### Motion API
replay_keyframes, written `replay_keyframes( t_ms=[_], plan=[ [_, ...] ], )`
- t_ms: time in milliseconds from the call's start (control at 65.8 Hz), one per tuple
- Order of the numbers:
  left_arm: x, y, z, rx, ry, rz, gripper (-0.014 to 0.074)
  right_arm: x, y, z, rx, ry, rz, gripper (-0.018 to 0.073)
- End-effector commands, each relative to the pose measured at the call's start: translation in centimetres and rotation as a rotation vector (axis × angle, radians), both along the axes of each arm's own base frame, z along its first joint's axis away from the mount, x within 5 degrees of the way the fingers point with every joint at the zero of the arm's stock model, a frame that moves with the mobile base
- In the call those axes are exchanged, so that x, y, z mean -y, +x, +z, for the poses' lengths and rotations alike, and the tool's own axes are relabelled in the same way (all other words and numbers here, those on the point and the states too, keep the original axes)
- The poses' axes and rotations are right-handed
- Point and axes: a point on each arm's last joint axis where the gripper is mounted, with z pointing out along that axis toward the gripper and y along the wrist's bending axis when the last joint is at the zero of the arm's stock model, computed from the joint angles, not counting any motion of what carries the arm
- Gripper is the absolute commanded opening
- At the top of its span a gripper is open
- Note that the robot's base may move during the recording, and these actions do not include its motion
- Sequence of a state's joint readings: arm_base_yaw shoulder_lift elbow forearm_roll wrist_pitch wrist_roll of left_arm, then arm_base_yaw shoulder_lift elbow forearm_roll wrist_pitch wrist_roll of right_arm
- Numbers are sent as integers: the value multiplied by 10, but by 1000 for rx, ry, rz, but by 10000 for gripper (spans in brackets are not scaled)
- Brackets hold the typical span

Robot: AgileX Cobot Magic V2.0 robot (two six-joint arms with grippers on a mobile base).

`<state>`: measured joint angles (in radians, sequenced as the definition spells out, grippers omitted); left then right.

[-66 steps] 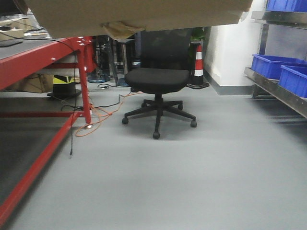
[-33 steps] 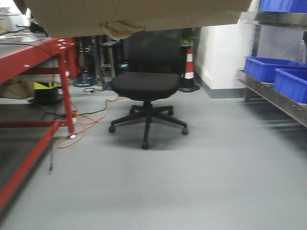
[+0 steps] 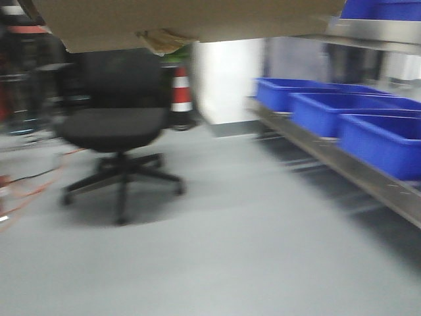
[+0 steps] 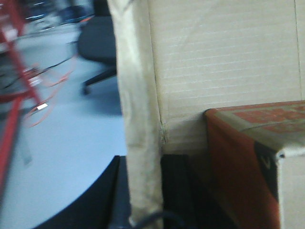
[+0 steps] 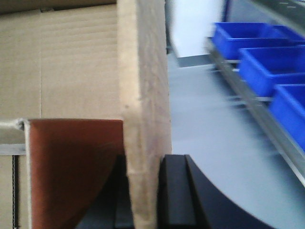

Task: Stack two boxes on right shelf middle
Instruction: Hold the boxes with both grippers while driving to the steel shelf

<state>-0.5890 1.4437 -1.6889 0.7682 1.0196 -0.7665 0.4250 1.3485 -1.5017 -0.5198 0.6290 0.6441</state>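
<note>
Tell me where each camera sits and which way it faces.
Front view: low, facing forward under the carried cardboard box toward an office chair and blue bins on a steel shelf; no arm shows.
Left wrist: behind the left gripper, clamped on the box's wall; chair beyond.
Right wrist: behind the right gripper, clamped on another wall; bins beyond.
Shared: all see the box; front and right wrist both see the bins.

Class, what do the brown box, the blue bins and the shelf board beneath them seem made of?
Brown box: corrugated cardboard, matt; faint fluting lines show. Blue bins: probably moulded plastic, smooth uniform colour. Shelf board: likely steel, grey with a sheen, though blurred.
</note>
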Motion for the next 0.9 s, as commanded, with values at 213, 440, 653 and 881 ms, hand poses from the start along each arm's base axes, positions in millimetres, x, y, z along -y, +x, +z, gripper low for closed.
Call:
replay_keyframes(
  t_ms=[213, 440, 653, 881],
  plan=[
    [3, 1, 2, 19, 1, -18, -111, -5, -7, 21, 147, 57, 72, -153],
    [3, 1, 2, 19, 1, -18, -111, -5, -7, 21, 147, 57, 72, -153],
    [3, 1, 2, 19, 1, -18, -111, -5, -7, 21, 147, 57, 72, -153],
    [3, 1, 2, 19, 1, -18, -111, -5, -7, 21, 147, 57, 72, -153]
  ],
)
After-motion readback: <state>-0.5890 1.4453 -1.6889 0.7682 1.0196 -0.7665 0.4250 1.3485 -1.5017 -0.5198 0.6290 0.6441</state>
